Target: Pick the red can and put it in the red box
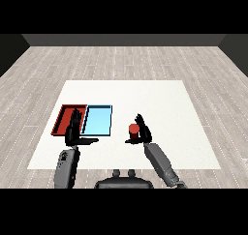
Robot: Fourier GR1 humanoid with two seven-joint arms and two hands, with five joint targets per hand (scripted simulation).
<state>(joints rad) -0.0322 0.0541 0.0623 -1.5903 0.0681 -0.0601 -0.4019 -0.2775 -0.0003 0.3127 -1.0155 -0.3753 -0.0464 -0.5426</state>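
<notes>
The white counter (pixel 184 132) fills the middle of the view, with wooden floor (pixel 121 60) around it. On its left part two trays lie side by side and touching: the red box (pixel 62 115) at about nine o'clock from the counter's middle, and the blue tray (pixel 99 119) just to its right. The left hand (pixel 73 130) hangs over the near edge of the red box with fingers straight and thumb stuck out to three o'clock, holding nothing. The right hand (pixel 143 131) is at about five o'clock from the counter's middle, its fingers still open and nearly straight beside the can (pixel 133 129), which sits just left of the palm. Whether the can rests on the counter or is already off it cannot be told. Nor can it be told whether the step in hand is the grasp, perhaps only just starting, or the very start of the lift. The next move calls for gripping the can if it is not yet held, raising it and carrying it toward nine o'clock, across the blue tray, then lowering it inside the red box; the left hand may need to clear away from that tray's edge. The can is small, red, a short upright cylinder, its top lighter than its side, partly hidden by the fingers.
</notes>
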